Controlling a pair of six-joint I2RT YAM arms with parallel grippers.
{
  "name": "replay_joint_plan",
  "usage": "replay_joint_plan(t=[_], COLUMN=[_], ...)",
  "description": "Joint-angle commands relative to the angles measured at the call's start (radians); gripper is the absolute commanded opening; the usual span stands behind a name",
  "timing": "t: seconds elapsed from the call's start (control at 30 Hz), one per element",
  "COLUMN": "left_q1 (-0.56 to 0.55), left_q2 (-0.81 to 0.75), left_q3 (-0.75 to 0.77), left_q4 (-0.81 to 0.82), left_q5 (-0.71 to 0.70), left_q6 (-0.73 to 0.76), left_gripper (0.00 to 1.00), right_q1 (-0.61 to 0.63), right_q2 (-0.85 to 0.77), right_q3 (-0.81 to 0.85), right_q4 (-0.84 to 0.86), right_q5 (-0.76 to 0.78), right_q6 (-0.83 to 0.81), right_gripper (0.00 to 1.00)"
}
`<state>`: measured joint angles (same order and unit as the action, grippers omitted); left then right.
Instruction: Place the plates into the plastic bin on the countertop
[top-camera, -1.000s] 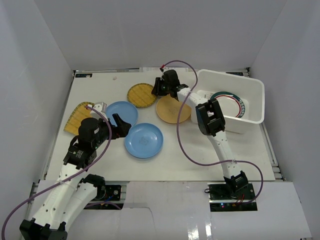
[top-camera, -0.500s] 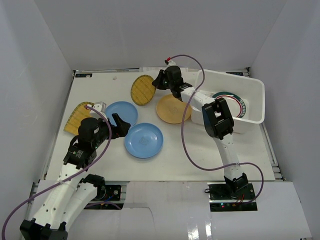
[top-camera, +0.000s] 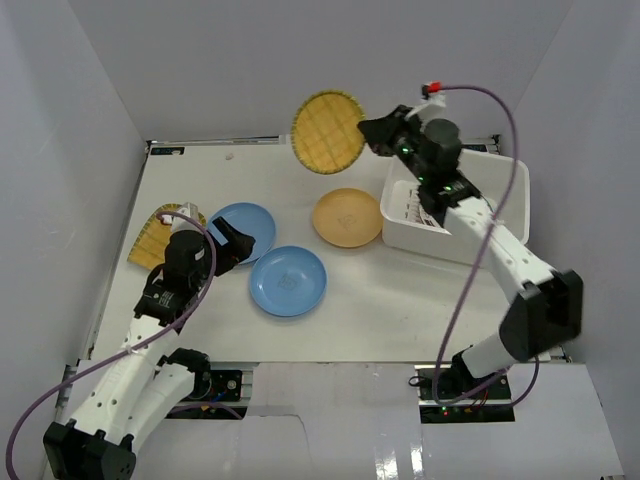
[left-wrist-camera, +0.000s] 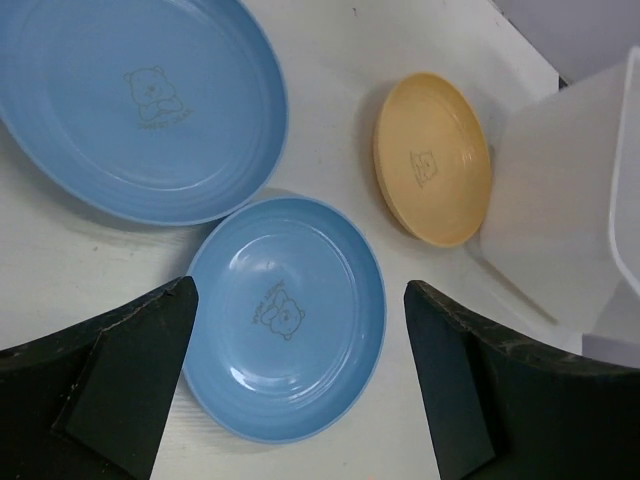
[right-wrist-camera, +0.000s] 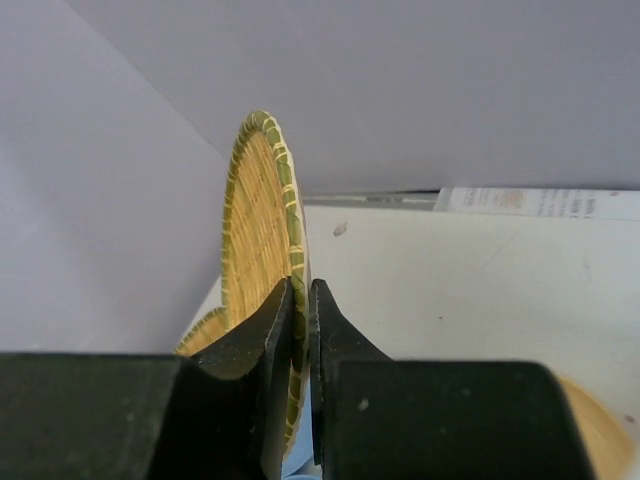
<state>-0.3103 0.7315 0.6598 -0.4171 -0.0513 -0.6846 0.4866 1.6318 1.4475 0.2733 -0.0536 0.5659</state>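
right claw (right-wrist-camera: 300, 300) pinched on rim of round striped plate (top-camera: 328, 132); plate held on edge, up off the surface (top-camera: 400, 300), left of plastic bin (top-camera: 515, 205). left claw (left-wrist-camera: 298, 350) wide, over a blue plate (left-wrist-camera: 285, 320).

— What colour is the round plate (top-camera: 328, 131)?
— Straw-yellow weave in a fine grid, with a rim striped green and yellow. The fan-shaped plate (top-camera: 150, 237) shows the same yellow weave.
— And the rest?
— The near blue plate (top-camera: 288, 280) and the far blue plate (top-camera: 243, 224) are light blue, each with a thin bear outline in the middle. The orange-yellow plate (top-camera: 346, 217) carries a bear too. The bin (top-camera: 415, 237) and table (top-camera: 400, 300) are plain white.
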Motion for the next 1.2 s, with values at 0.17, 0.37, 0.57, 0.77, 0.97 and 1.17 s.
replay_joint_plan(t=[0.17, 0.37, 0.57, 0.77, 0.97, 1.17], left_q1=[0.014, 0.046, 0.195, 0.347, 0.392, 0.439], left_q2=[-0.043, -0.07, -0.011, 0.058, 0.198, 0.272], left_q3=[-0.112, -0.12, -0.201, -0.204, -0.204, -0.238], left_q4=[-0.012, -0.153, -0.114, -0.02, 0.058, 0.184], left_q5=[-0.303, -0.452, -0.353, -0.311, -0.318, -0.286], left_q6=[-0.358, -0.454, -0.484, -0.49, -0.559, -0.602], left_gripper=[0.92, 0.93, 0.98, 0.98, 0.98, 0.98], right_q1=[-0.365, -0.598, -0.672, -0.684, -0.684, -0.689], right_q2=[-0.596, -0.756, -0.681, -0.58, -0.538, -0.543], right_q3=[-0.565, -0.804, -0.832, -0.839, -0.835, -0.836], right_q4=[-0.015, -0.051, -0.059, -0.049, -0.045, -0.054], right_q5=[0.09, -0.022, -0.031, -0.038, -0.057, -0.109], right_q6=[0.109, 0.163, 0.166, 0.161, 0.141, 0.12], right_gripper=[0.08, 0.08, 0.08, 0.09, 0.34, 0.96])
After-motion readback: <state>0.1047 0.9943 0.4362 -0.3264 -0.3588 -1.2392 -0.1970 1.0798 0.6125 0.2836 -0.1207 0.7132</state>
